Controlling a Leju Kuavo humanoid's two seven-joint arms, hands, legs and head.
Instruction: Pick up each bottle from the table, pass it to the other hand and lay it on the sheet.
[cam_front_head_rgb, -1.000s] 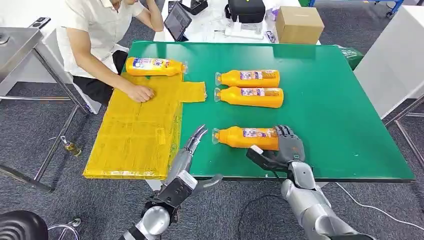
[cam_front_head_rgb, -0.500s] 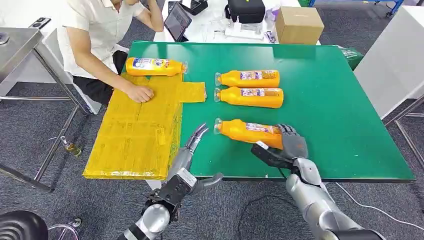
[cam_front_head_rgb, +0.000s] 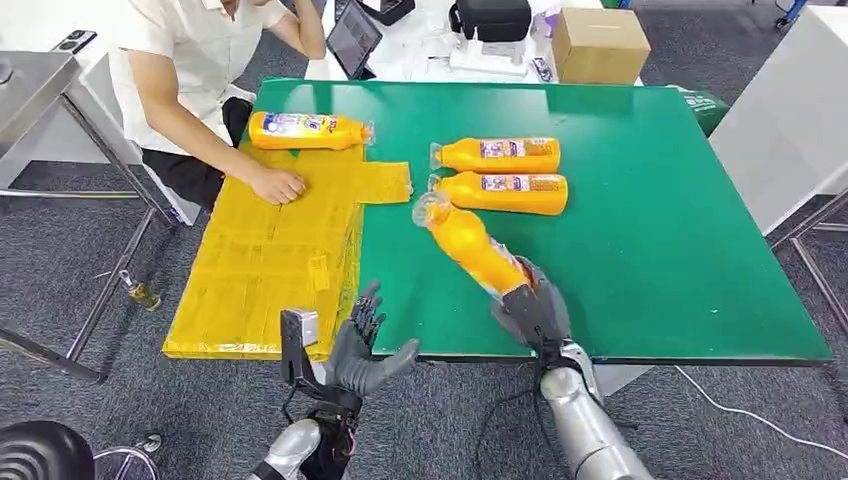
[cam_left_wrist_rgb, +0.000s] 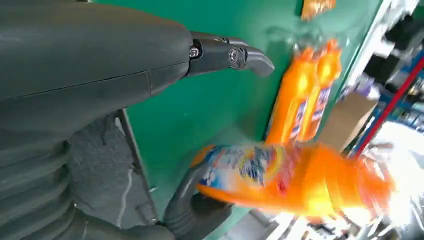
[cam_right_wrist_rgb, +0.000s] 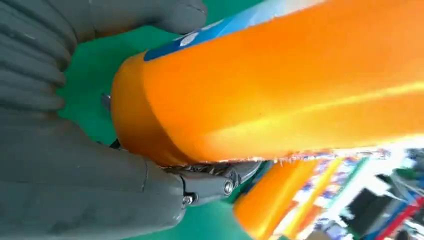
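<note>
A: What sits nearest, measured from the green table (cam_front_head_rgb: 650, 250)?

B: Off its near edge, the left hand (cam_front_head_rgb: 362, 345) hangs over the floor, fingers spread apart and holding nothing. At that edge, the right hand (cam_front_head_rgb: 533, 308) grips the base of the held bottle (cam_front_head_rgb: 468, 243), fingers wrapped around it.

A: And that bottle?

B: Lifted off the table, tilted, with its clear cap end pointing away and toward the yellow sheet (cam_front_head_rgb: 270, 250). The sheet drapes over the table's left edge.

A: Farther back?

B: Two bottles (cam_front_head_rgb: 500, 175) lie side by side mid-table, touching, caps toward the sheet. A fourth bottle (cam_front_head_rgb: 305, 131) lies at the sheet's far end, and a person's hand (cam_front_head_rgb: 278, 186) rests on the sheet just in front of it.
</note>
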